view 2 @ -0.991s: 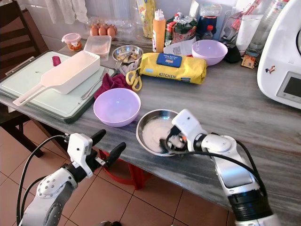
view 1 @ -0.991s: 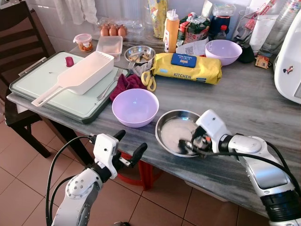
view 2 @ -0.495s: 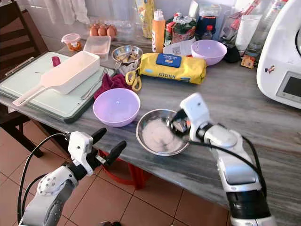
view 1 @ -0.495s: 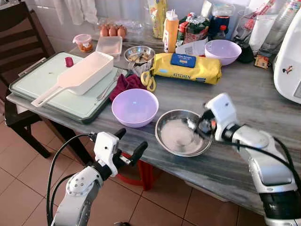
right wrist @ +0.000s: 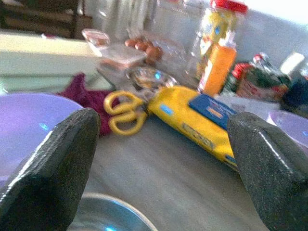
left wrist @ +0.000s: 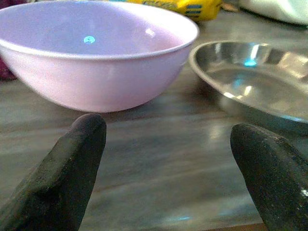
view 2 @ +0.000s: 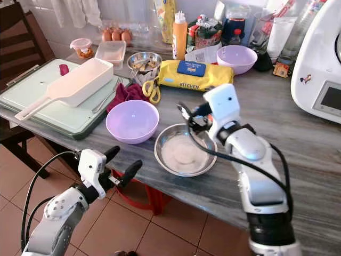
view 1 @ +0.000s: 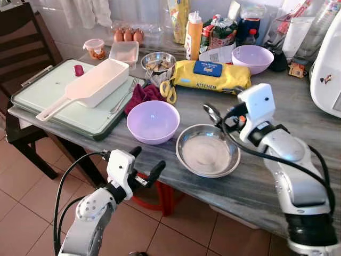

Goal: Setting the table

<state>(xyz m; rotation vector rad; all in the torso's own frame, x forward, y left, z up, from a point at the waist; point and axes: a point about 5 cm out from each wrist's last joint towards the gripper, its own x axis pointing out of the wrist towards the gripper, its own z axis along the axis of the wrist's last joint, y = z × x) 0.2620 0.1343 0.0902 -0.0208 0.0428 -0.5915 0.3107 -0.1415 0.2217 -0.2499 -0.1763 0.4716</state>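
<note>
A shallow steel bowl [view 1: 208,152] lies flat near the table's front edge, with a purple bowl [view 1: 153,121] to its left. My right gripper [view 1: 224,106] hovers open above the steel bowl's far rim and holds nothing; in its wrist view the fingers [right wrist: 48,163] frame yellow scissors [right wrist: 122,113]. Above the table edge, my left gripper [view 1: 147,161] is open and empty, level with the purple bowl [left wrist: 96,62] and the steel bowl [left wrist: 255,82]. A second purple bowl [view 1: 253,57] stands at the back. A small steel bowl [view 1: 158,61] holds brownish food pieces.
A green tray [view 1: 58,101] with a white scoop container [view 1: 93,84] and a fork [view 1: 125,96] fills the left of the table. A yellow wipes pack [view 1: 213,76], bottles and eggs [view 1: 128,34] crowd the back. A white appliance [view 1: 327,69] stands right, a chair [view 1: 21,48] left.
My right gripper has lifted off the steel bowl's near rim and moved up and back over its far side. The bowl stays on the table. The left arm has not moved.
</note>
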